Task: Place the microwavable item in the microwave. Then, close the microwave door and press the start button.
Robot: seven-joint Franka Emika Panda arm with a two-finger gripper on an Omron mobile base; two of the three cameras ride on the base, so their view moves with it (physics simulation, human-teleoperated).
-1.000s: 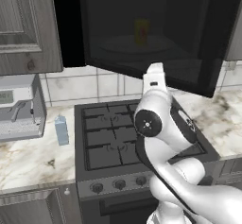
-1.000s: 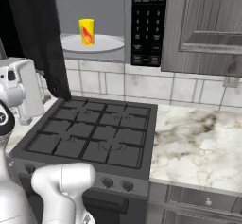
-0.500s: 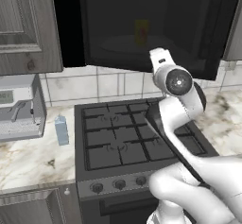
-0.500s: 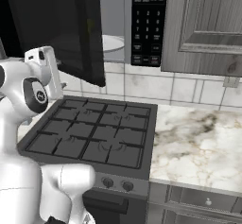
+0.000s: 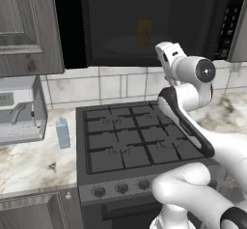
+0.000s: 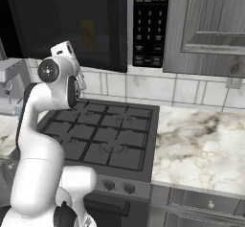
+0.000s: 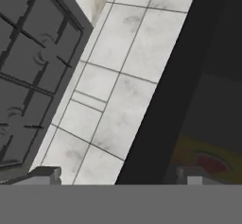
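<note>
Microwave door (image 5: 144, 25) shut or nearly so over the microwave (image 6: 148, 25). Yellow cup (image 5: 144, 33) inside on the turntable, visible through the glass. End effector (image 7: 118, 173) empty, fingers spread, by the door's lower edge; stove (image 5: 135, 141) at 9 o'clock in the hand view.

Home kitchen: gas stove (image 5: 135, 146) under microwave (image 6: 95, 20), marble counter (image 6: 201, 144) (grey cabinets (image 6: 210, 25), tiled wall).

Both base views look forward and down from behind the arm, left and right, sharing the stove (image 5: 135, 141) and the microwave door (image 6: 72, 20), while the hand view sits close to the tiled wall (image 7: 108, 81), rolled sideways.
</note>
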